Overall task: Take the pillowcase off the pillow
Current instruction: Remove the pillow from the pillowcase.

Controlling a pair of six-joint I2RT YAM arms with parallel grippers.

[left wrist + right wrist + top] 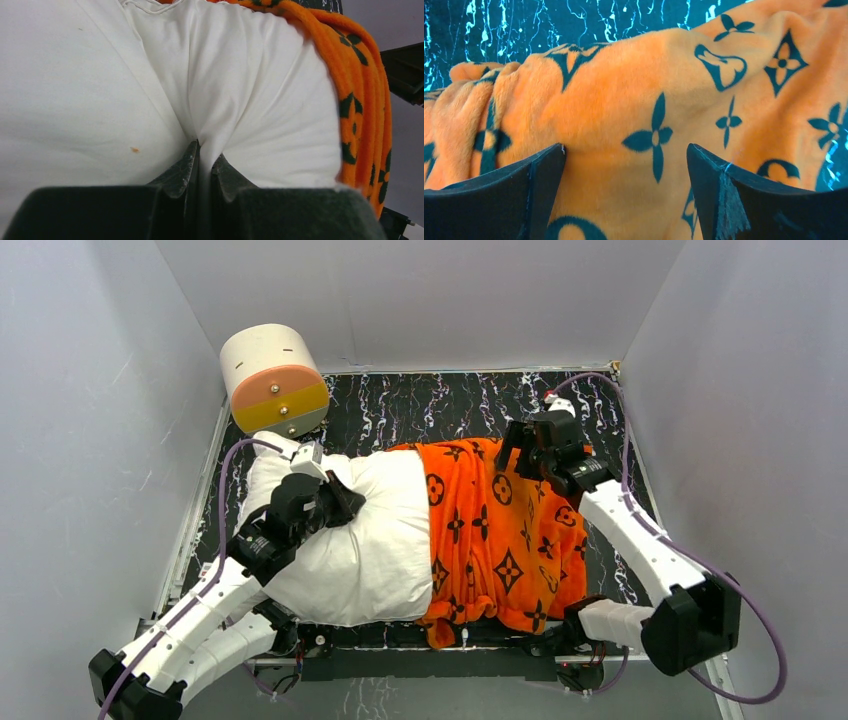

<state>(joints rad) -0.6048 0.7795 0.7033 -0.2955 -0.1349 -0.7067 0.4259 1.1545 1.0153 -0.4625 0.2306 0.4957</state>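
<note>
- Nearest the arm bases, the pillowcase (pixel 500 540) spills over the near edge of the tabletop (pixel 420 405), its lower hem bunched there.
- The pillow (pixel 350 560) lies with its long axis running left to right across the tabletop. Its left half is bare white; its right half is inside the orange cover, whose open mouth faces left at about mid-length.
- The left pincer (pixel 205 152) is pressed together on a fold of the pillow's bare fabric, pinching it into a ridge near the middle of the bare part, well apart from the orange edge. It looks set to anchor the pillow.
- Farther back and to the right, the right pincer (pixel 624 155) stands spread wide just above the far right part of the pillowcase, gripping nothing. Plush fabric fills the gap between its fingers; I cannot tell whether they touch it.
- The relation that matters: the cover must slide rightward along the long axis, away from the left pincer. The right arm is much the nearer to it, so the next grasp probably falls to that arm.
- In the far left corner stands a cream-and-orange cylinder (pixel 272 378), apart from the work.
</note>
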